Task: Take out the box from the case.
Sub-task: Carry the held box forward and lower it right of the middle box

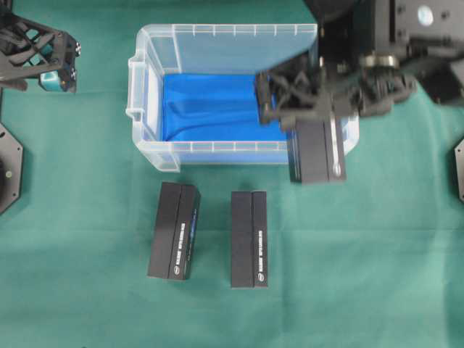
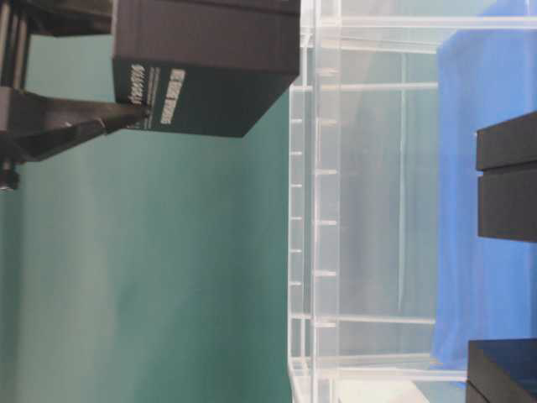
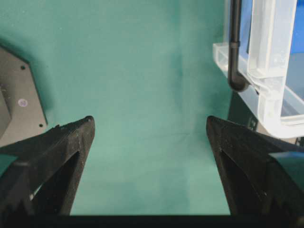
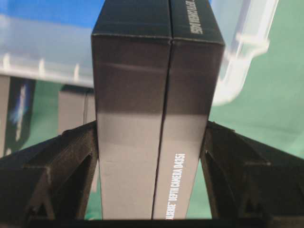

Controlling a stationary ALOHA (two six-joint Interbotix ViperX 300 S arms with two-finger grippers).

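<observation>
The box (image 1: 317, 151) is hanging just outside the case (image 1: 217, 40), over its near right corner, clamped between the fingers (image 4: 61, 161) of the right gripper (image 1: 308, 119); the wrist view is showing both fingers pressing flat against its long sides. The case is sitting on the green tabletop (image 1: 377, 275) with its blue lining (image 1: 210, 109) showing across the floor. Two more black boxes are lying on the tabletop in front of the case, one (image 1: 175, 230) below its left half and slightly tilted, the other (image 1: 249, 239) below its middle, set apart from each other. The left gripper (image 3: 149, 128) is hovering beside the case's left end, its fingers spread wide with only cloth between them.
</observation>
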